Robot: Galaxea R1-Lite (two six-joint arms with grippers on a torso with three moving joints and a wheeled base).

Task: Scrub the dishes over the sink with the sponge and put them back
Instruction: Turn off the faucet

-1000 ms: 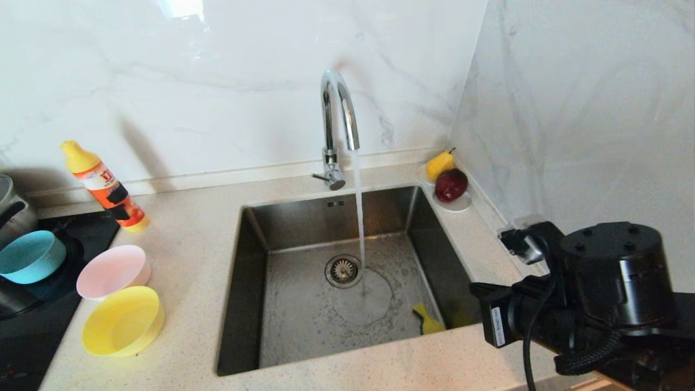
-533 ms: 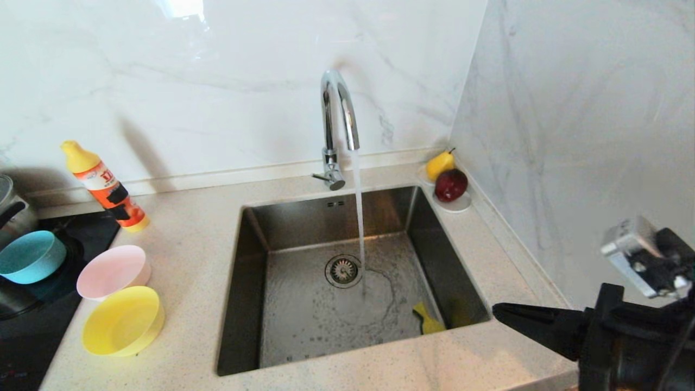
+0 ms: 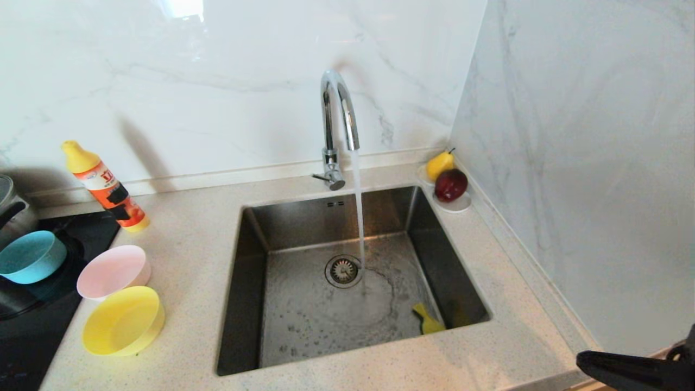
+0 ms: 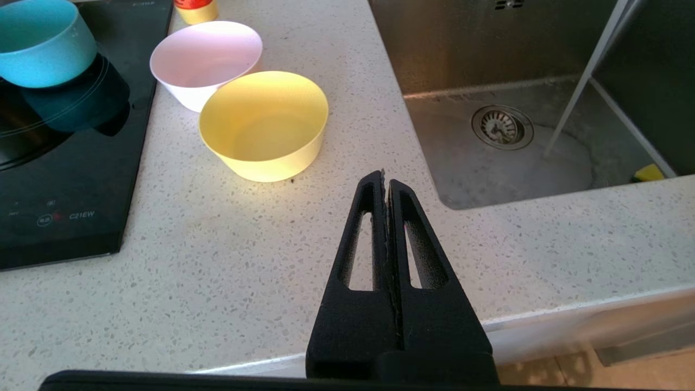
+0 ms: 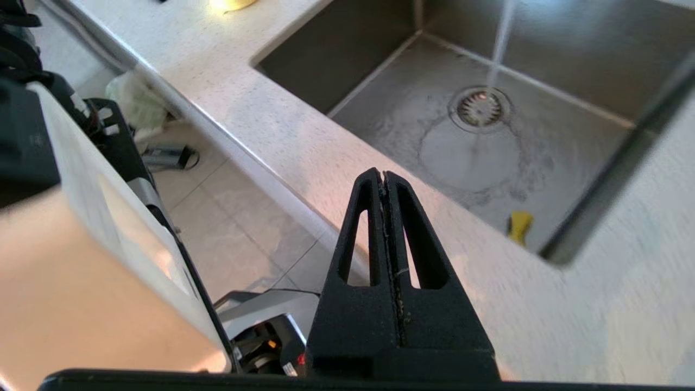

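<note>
Three bowls stand left of the sink (image 3: 244, 282): light blue (image 3: 30, 256) on the black cooktop, pale pink (image 3: 113, 271) and yellow (image 3: 122, 320) on the counter. A yellow corner of the sponge (image 3: 428, 320) shows in the basin's near right corner, and the faucet (image 3: 337, 117) runs water beside the drain. My right gripper (image 3: 583, 359) is shut and empty, at the counter's near right edge. My left gripper (image 4: 384, 176) is shut and empty over the counter's front edge, short of the yellow bowl (image 4: 264, 125).
An orange detergent bottle (image 3: 104, 187) stands on the counter at the back left. A white saucer with a pear and a red fruit (image 3: 449, 187) sits in the back right corner. A steel pot (image 3: 11, 209) is at the far left.
My right arm has swung up and back from beside the sink's right rim to the bottom right corner, so only its shut fingertip still shows. The left arm kept still.
</note>
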